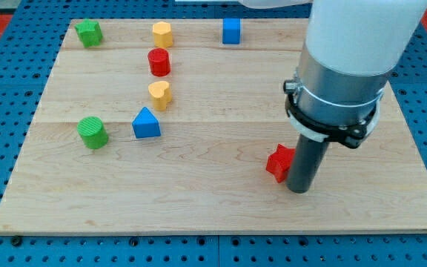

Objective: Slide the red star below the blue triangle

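Pressing against the right-hand side of the red star (279, 162), my tip (299, 190) sits low on the wooden board (221, 215), toward the view's right, with the star touching or just beside the rod on its left. I have no jaws to open or close and nothing in my hold; I only shove things with this straight dark rod. The blue triangle (146, 124) lies well apart from us, toward the view's left, with a green cylinder (93, 132) just beside it on its left and a yellow heart (159, 95) close above it. The spot I judge I must reach is the bare board under the triangle, so the star has a long slide toward the view's left ahead of it. The risk, as I see it, is the star's pointed outline: if I push off-centre it will likely spin and slip round my tip toward the view's top or bottom, and I would run on without it. If my line drifts upward, the star could strike the triangle itself and knock it into the green cylinder or the heart. The red cylinder (159, 61), the yellow hexagon (161, 34), the green star (89, 33) and the blue cube (231, 30) stand far up the board, out of my path.
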You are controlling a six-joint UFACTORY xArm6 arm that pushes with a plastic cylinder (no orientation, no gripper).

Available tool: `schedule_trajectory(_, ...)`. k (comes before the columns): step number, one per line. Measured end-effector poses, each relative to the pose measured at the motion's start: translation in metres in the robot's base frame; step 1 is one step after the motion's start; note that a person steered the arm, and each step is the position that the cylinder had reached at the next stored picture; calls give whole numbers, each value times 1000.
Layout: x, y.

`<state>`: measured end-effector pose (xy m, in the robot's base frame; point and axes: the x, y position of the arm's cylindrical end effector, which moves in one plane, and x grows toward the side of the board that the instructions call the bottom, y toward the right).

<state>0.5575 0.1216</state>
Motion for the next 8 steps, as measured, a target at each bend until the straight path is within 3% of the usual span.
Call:
schedule_trajectory(1,-18,43)
schedule_trajectory(2,-22,-4)
schedule_trajectory(4,-25,-212)
schedule_trajectory(5,-23,-231)
schedule_trajectory(7,-29,-210)
schedule_trajectory(8,-34,-173)
